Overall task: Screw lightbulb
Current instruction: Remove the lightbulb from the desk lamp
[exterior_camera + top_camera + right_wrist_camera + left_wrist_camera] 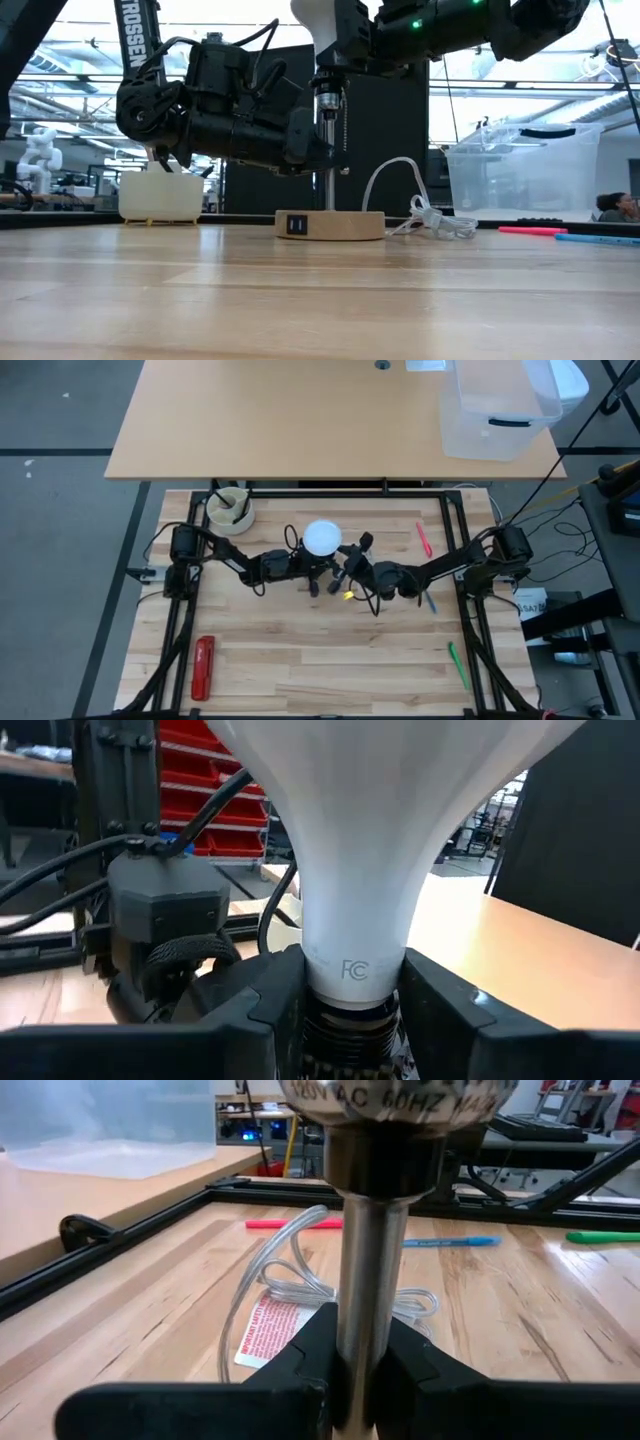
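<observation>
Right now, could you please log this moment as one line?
left claw: clamps lamp stem | right claw: grips lightbulb neck | bulb at socket

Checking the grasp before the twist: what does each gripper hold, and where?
Right gripper clamps the lightbulb at its narrow neck, just above the screw base. Left gripper clamps the lamp's metal stem below the socket.
</observation>
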Motion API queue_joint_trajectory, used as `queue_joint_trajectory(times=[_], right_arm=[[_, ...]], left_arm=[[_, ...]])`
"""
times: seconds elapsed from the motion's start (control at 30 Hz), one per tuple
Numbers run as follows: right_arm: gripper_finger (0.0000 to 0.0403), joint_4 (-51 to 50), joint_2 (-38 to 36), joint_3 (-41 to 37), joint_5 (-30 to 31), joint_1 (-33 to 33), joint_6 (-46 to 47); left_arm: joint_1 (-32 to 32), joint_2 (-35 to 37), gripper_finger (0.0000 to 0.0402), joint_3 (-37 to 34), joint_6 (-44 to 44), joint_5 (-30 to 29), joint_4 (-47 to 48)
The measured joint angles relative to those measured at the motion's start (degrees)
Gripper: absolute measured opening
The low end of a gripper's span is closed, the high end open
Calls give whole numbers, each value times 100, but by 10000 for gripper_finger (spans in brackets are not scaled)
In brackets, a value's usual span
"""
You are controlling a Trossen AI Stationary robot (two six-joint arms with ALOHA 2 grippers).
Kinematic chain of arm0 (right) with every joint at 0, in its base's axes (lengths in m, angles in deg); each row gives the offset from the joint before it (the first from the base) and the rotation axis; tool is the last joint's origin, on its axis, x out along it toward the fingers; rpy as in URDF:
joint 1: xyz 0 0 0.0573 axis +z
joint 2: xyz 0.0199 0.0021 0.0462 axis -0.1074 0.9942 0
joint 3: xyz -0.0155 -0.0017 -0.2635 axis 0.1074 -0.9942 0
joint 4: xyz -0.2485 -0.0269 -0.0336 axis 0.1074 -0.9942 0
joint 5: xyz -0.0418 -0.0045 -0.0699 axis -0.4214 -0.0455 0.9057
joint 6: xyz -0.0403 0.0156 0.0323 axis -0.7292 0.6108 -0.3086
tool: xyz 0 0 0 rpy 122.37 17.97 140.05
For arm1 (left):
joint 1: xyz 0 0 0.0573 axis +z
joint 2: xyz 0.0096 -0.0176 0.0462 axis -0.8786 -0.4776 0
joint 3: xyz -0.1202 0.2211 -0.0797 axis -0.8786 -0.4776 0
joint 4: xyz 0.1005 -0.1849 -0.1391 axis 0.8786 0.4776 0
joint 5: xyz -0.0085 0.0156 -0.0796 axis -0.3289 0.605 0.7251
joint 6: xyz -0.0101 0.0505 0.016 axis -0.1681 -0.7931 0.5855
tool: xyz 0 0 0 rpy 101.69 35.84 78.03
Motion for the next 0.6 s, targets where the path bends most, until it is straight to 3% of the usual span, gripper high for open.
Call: queue_joint_trajectory(times=[0.3,0.6], right_arm=[[127,-823,-367,0,-686,-238,4],[126,-1617,-745,0,-1780,-604,-111]], left_arm=[[13,-4,41,-4,-68,398,11],[17,-7,41,-5,-125,677,48]])
